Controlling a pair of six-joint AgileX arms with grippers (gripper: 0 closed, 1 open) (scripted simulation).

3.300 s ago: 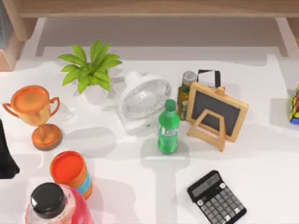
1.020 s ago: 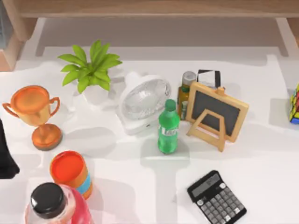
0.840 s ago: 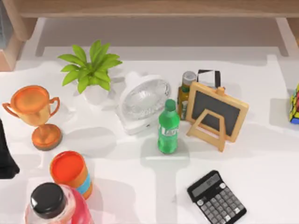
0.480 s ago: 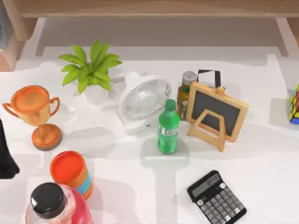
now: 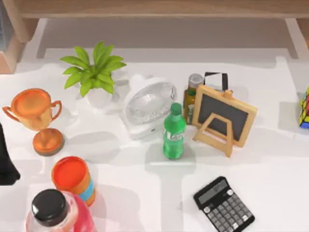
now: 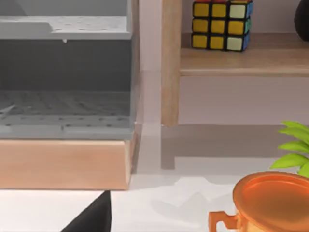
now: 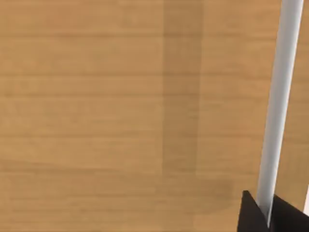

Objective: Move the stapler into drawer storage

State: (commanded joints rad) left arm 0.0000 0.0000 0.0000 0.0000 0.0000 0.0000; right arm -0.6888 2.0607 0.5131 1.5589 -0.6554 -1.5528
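- The left gripper [image 6: 94,218] is parked at the table's [image 5: 270,159] 9 o'clock edge, beside the orange trophy [image 5: 36,113]. I cannot tell whether its grip is open or closed.
- The right gripper [image 7: 265,216] is close against a wooden panel [image 7: 120,111]. Its jaws are nearly together, closed on a pale narrow bar [image 7: 280,96].
- I cannot tell whether that bar is the stapler, or where the stapler lies.
- Ahead of the left gripper is a grey drawer [image 6: 63,104] with a wooden front.
- The green bottle [image 5: 174,133] stands mid-table, with the calculator [image 5: 223,205] at 5 o'clock.
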